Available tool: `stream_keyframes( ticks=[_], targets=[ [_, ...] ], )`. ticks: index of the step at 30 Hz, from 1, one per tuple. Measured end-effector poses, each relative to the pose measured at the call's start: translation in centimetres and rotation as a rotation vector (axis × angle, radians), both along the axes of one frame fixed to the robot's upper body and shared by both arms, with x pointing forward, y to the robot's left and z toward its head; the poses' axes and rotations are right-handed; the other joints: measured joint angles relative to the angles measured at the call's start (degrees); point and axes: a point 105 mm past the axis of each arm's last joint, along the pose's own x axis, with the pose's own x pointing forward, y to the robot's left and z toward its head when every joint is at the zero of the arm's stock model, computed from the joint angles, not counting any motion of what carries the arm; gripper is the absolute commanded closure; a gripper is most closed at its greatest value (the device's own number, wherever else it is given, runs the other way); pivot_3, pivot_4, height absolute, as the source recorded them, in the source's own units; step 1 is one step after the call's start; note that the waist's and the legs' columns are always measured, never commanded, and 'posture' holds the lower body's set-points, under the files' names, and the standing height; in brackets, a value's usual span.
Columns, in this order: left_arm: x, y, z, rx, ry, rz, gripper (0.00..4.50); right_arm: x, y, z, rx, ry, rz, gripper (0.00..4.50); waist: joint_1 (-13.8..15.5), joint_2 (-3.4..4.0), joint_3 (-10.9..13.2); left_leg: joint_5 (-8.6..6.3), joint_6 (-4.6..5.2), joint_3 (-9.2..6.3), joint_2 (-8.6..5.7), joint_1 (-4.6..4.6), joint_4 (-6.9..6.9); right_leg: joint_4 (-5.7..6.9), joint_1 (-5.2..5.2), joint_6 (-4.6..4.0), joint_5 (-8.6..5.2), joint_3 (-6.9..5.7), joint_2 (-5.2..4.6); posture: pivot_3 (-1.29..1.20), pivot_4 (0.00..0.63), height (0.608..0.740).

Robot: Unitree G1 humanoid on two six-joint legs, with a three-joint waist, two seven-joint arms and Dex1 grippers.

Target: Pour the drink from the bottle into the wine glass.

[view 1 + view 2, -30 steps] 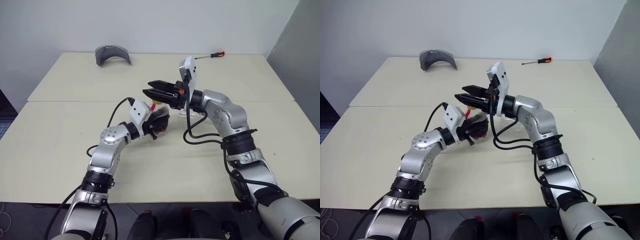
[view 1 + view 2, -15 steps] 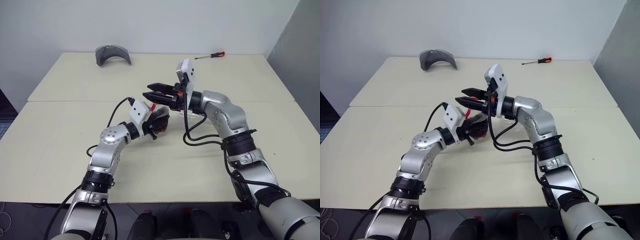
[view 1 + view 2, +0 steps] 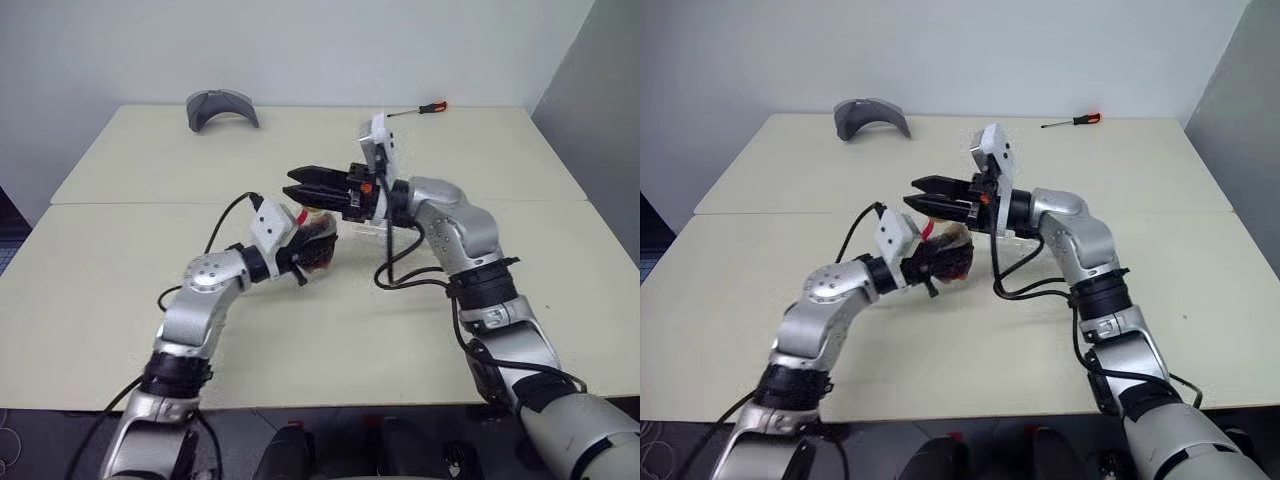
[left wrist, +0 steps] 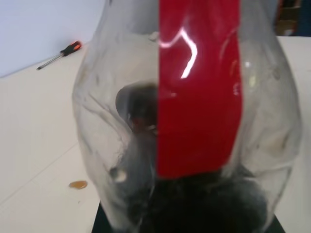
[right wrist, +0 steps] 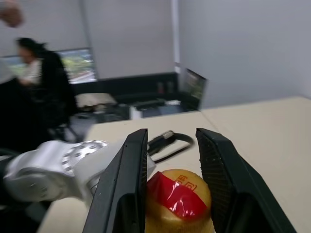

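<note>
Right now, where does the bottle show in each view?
Left eye view: the bottle sits at centre, held in the left gripper.
Right eye view: centre, slightly left.
Left wrist view: up close, at centre.
Right wrist view: its yellow cap, low at centre, held in the right gripper.
Shared landmark: the bottle's red strip.

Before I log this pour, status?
Left gripper shut on bottle. Right gripper jaws either side of yellow cap, still on. Nothing poured.
</note>
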Motion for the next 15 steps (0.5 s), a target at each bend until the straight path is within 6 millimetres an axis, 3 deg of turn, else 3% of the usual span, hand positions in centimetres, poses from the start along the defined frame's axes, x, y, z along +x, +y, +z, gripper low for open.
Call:
stream_keyframes(
  ticks=[4, 7, 11, 15],
  targets=[
    [-3.2, 0.4, 2.6, -0.004, -0.004, -0.089, 3.62, -2.6, 0.4, 2.7, 0.006, -0.055, 0.211, 3.26, -0.05, 0.07, 0.05, -0.02, 0.04, -0.05, 0.03, 0.12, 0.00, 0.04, 0.08, 0.00, 0.00, -0.03, 0.01, 0.00, 0.150, 0.740],
    [-6.4, 0.7, 2.6, 0.013, 0.073, -0.167, 3.62, -4.7, 0.7, 2.8, -0.022, -0.053, 0.396, 3.26, -0.03, 0.13, 0.09, -0.02, 0.05, -0.06, 0.03, 0.14, 0.01, 0.05, 0.09, -0.01, 0.00, -0.03, 0.01, 0.00, 0.150, 0.740],
    [-8.7, 1.0, 2.1, 0.012, 0.153, -0.187, 3.63, -5.9, 1.3, 2.5, -0.063, -0.072, 0.491, 3.26, 0.16, 0.16, 0.11, -0.02, 0.05, -0.08, 0.03, 0.14, 0.03, 0.04, 0.10, -0.01, -0.01, -0.04, 0.01, 0.00, 0.150, 0.740],
    [-8.8, 1.0, 2.5, -0.008, 0.152, -0.167, 3.63, -5.5, 1.7, 2.8, -0.063, -0.078, 0.487, 1.93, 0.49, 0.14, 0.12, -0.02, 0.04, -0.11, -0.01, 0.13, 0.05, 0.02, 0.14, 0.00, -0.01, -0.06, 0.00, 0.00, 0.150, 0.740]
  ],
)
